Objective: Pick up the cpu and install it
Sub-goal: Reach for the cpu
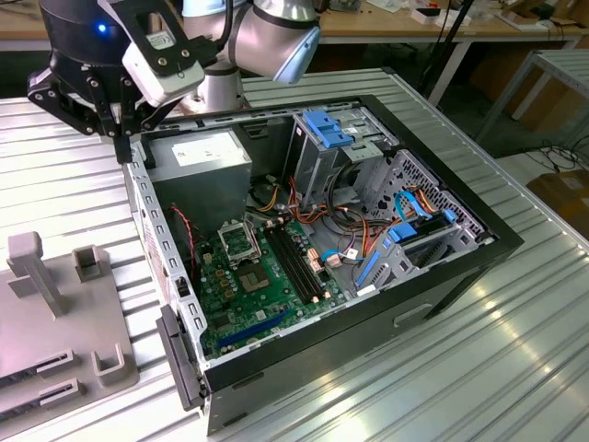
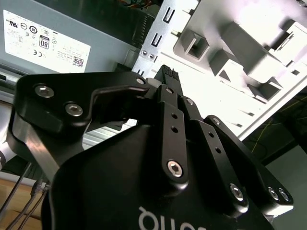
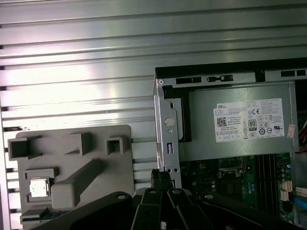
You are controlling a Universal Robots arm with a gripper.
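Hovering tool [image 3: 162, 176] closed at case [image 3: 165, 120] edge; cpu [image 3: 39, 188] on grey tray [image 3: 120, 177].

Two places carry print.
A white label [image 3: 249, 120] with small black print, round marks and a square code sits on the grey power supply [image 3: 201, 143] in both wrist views. In the second wrist view, white letters on the black body of the pincer [image 2: 165, 74] are cut off and unreadable.

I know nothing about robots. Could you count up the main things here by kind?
gripper, above the case's edge: 1
computer case, open: 1
grey tray beside the case: 1
cpu, lying on the tray: 1
Total: 4
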